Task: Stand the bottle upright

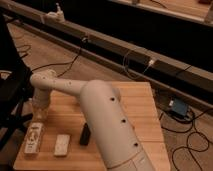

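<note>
The bottle lies flat near the front left corner of the wooden table. It is slim and whitish with a pale label, its long axis running front to back. My white arm rises from the front and bends left to a wrist that points down. My gripper hangs just behind the bottle's far end, close above the table. I cannot tell whether it touches the bottle.
A flat white block lies right of the bottle, and a black remote lies right of that, beside the arm. A dark chair stands off the table's left edge. Cables and a blue box lie on the floor at right.
</note>
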You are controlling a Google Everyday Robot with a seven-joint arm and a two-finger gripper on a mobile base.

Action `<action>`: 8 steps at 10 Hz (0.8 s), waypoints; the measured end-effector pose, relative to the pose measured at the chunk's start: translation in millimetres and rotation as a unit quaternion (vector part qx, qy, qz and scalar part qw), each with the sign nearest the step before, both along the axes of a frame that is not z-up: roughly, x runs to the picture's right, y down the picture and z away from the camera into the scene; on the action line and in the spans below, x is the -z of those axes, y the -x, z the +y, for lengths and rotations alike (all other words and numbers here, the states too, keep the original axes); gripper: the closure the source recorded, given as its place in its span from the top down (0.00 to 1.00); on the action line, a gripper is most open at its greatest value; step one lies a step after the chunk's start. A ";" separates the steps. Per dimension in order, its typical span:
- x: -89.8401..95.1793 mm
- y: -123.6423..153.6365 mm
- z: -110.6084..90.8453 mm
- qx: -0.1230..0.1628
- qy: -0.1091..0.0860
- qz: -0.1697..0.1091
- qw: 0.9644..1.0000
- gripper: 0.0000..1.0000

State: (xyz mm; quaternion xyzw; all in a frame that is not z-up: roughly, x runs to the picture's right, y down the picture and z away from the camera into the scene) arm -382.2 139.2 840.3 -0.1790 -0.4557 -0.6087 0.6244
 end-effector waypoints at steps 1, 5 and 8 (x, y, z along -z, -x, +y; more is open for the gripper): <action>8.6 2.2 -10.6 0.009 -0.013 0.000 1.000 0.00; 42.2 0.0 -90.9 0.017 -0.102 0.017 0.995 0.00; 89.5 -5.8 -158.5 -0.007 -0.167 0.007 0.986 0.00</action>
